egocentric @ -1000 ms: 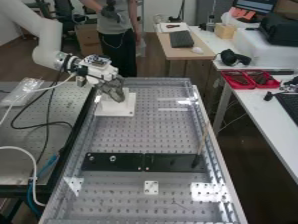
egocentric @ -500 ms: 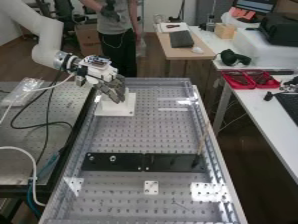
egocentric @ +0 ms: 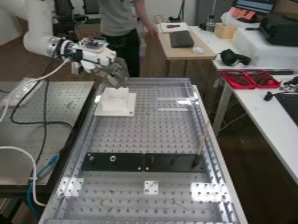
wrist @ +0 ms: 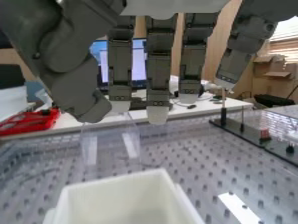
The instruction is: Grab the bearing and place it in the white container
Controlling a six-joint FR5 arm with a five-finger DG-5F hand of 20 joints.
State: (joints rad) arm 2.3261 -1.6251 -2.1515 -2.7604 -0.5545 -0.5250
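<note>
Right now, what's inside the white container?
The white container shows bare inner walls; most of its floor is cut off by the wrist view's edge, so I can't tell what lies there.

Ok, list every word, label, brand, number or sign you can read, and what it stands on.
No text that I can read, on anything.
Orange notes by the screen: any writing is too small to read.
Black plates: no print that I can make out.
White container: no label to be seen.
</note>
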